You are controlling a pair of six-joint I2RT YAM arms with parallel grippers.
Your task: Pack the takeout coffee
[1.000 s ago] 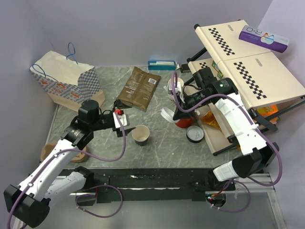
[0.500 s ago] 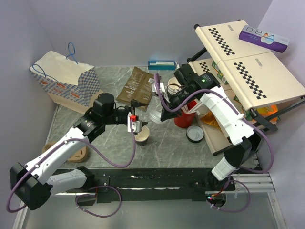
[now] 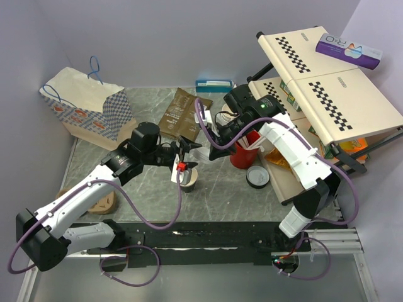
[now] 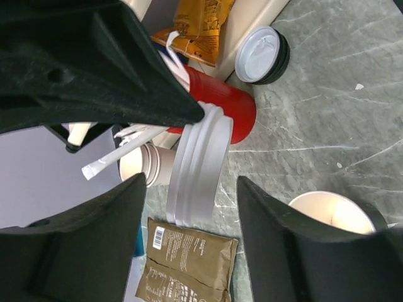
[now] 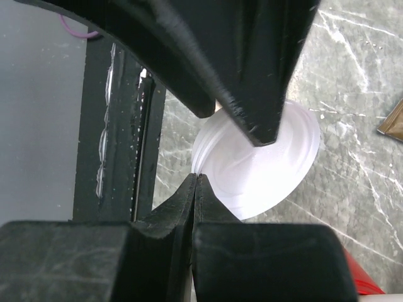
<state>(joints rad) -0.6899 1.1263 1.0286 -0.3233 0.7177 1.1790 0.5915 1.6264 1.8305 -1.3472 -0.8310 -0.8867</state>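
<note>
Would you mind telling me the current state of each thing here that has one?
left gripper: open
right gripper: shut on white lid
white lid: held off the table
takeout cup: upright, lidless
red cup: upright, holding white sticks

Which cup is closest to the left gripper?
The lone open paper cup, right by the open left gripper; the stacked cream cups and the red cup stand farther right.
</note>
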